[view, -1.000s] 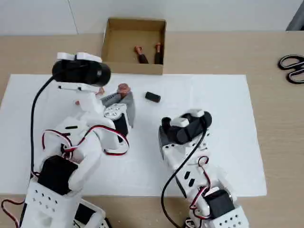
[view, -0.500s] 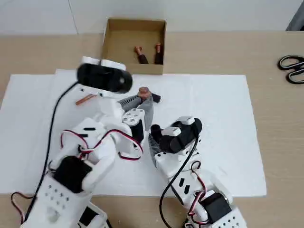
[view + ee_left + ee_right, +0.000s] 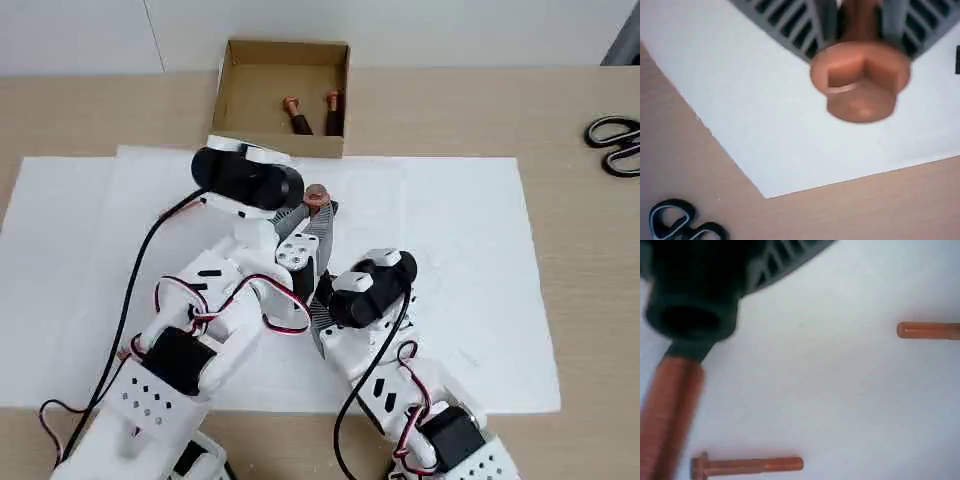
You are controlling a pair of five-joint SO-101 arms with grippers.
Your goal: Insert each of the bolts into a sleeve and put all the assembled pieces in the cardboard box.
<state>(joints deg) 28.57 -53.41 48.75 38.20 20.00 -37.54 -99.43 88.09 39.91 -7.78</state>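
Observation:
My left gripper (image 3: 315,203) is shut on a copper bolt (image 3: 316,194) and holds it head up over the white paper, just in front of the cardboard box (image 3: 283,143). The hexagonal head of this bolt (image 3: 860,80) sticks out beyond the grey fingers (image 3: 790,27). A small black sleeve (image 3: 331,209) lies right beside it, partly hidden. My right gripper (image 3: 318,312) is below, close against the left arm. It is shut on a black sleeve (image 3: 690,315), and a copper shaft (image 3: 670,410) runs on from that sleeve. Two loose bolts (image 3: 747,465) (image 3: 930,330) lie on the paper.
Two assembled pieces (image 3: 295,113) (image 3: 333,110) lie in the box. Scissors (image 3: 615,143) rest at the table's far right, with the scissors (image 3: 680,227) also beyond the paper's edge in the left wrist view. The white paper (image 3: 470,250) covers the table's middle.
The left arm has swung right with its bolt, from the paper's left part to beside the black sleeve. The right arm has shifted left and toward the table's front, close to the left arm.

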